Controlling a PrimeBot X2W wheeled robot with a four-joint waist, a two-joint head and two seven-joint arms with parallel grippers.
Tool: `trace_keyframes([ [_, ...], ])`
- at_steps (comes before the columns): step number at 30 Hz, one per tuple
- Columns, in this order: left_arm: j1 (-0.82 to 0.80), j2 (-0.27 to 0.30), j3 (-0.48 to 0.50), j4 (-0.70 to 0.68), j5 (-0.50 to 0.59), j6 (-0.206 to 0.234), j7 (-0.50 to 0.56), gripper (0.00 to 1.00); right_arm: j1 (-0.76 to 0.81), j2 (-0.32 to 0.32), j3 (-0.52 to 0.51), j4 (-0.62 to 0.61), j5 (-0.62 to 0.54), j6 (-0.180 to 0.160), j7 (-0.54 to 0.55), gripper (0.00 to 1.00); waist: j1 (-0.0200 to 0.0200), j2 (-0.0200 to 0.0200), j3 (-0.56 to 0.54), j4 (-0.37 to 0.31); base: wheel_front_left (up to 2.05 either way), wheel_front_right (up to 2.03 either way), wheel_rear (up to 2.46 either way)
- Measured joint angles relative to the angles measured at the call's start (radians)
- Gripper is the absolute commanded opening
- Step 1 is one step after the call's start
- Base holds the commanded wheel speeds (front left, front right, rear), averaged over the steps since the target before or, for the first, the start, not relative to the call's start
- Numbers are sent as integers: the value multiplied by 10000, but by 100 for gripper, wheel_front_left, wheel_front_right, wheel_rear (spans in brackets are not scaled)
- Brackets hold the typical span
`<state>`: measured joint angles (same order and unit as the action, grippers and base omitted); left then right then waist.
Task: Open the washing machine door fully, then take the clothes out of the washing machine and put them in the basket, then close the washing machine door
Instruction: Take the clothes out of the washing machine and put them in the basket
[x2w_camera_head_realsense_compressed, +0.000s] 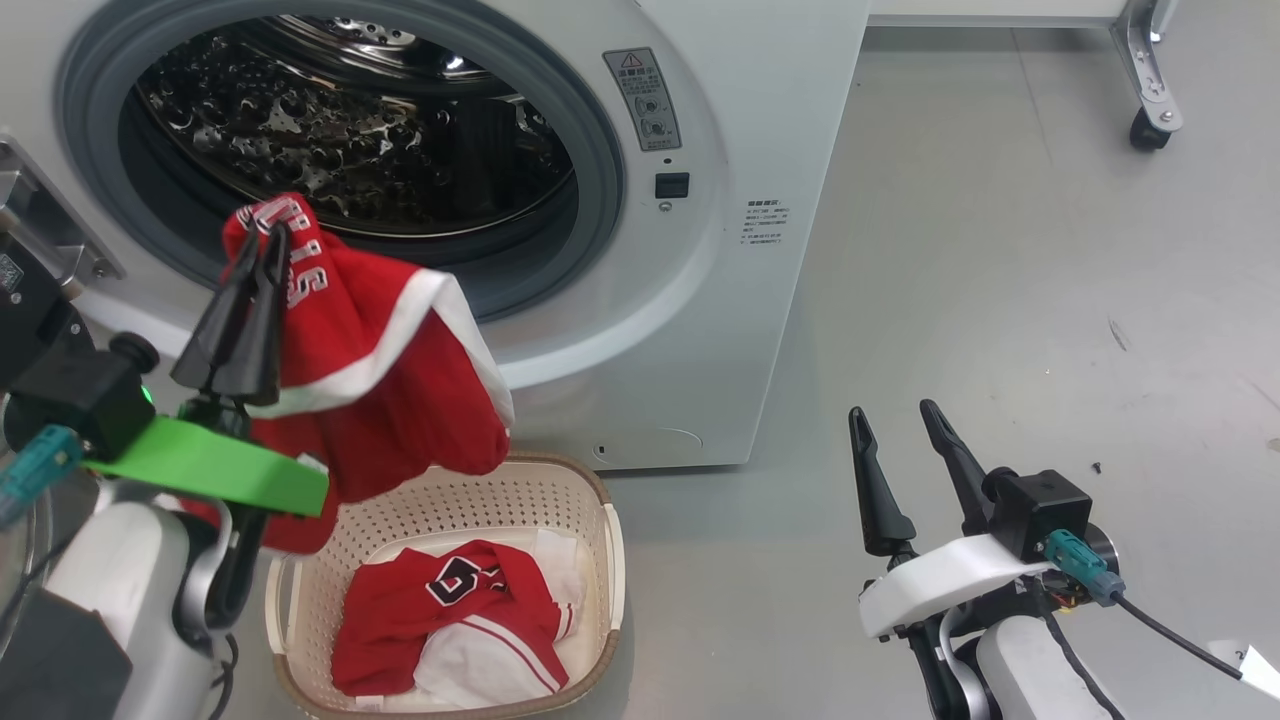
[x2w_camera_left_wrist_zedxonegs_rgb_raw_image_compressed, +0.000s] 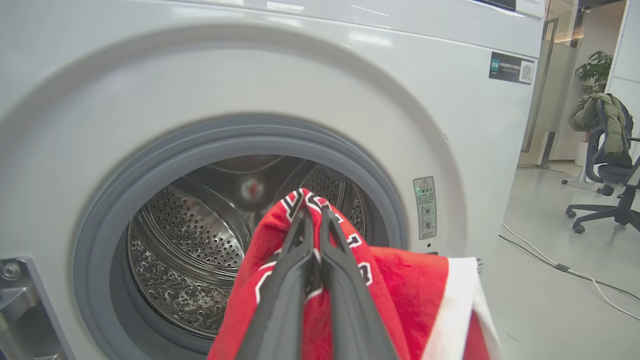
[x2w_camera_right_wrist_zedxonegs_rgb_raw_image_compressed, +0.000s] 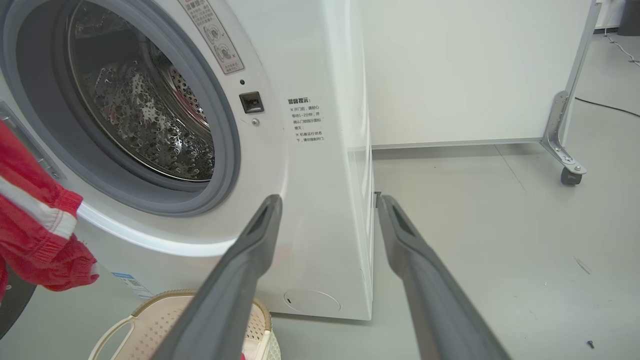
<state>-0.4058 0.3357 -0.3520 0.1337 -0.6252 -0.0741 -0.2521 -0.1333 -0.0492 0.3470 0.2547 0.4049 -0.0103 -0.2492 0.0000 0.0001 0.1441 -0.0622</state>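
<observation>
Closest in, at 6 o'clock: basket (x2w_camera_head_realsense_compressed: 612, 545) with a heap of red and white clothes (x2w_camera_head_realsense_compressed: 450, 615) lying in it. Over at 4 o'clock, right gripper (x2w_camera_head_realsense_compressed: 893, 412) spread wide and empty, hanging above the grey floor (x2w_camera_head_realsense_compressed: 1000, 300). At 9 o'clock, left gripper (x2w_camera_head_realsense_compressed: 264, 238) clamped tight on a red jersey (x2w_camera_head_realsense_compressed: 400, 400), dangling just over the basket's rim. Farthest back, 12 o'clock: washing machine (x2w_camera_head_realsense_compressed: 760, 250), round opening gaping, shiny steel drum (x2w_camera_head_realsense_compressed: 330, 130) inside.
</observation>
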Motion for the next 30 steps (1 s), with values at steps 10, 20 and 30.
trace_keyframes([
  [10,1119,23,-445,290,25,2,0,0,1,0,63,-130,6,0,0,100,0,0,249,-228,0,0,0],
  [20,1331,150,-495,543,25,84,33,0,-30,2,244,-412,17,-19,0,100,0,0,925,-504,0,0,0],
  [30,1371,583,-780,1254,332,84,596,0,-369,0,399,-750,244,-192,0,100,0,0,1895,-950,0,0,0],
])
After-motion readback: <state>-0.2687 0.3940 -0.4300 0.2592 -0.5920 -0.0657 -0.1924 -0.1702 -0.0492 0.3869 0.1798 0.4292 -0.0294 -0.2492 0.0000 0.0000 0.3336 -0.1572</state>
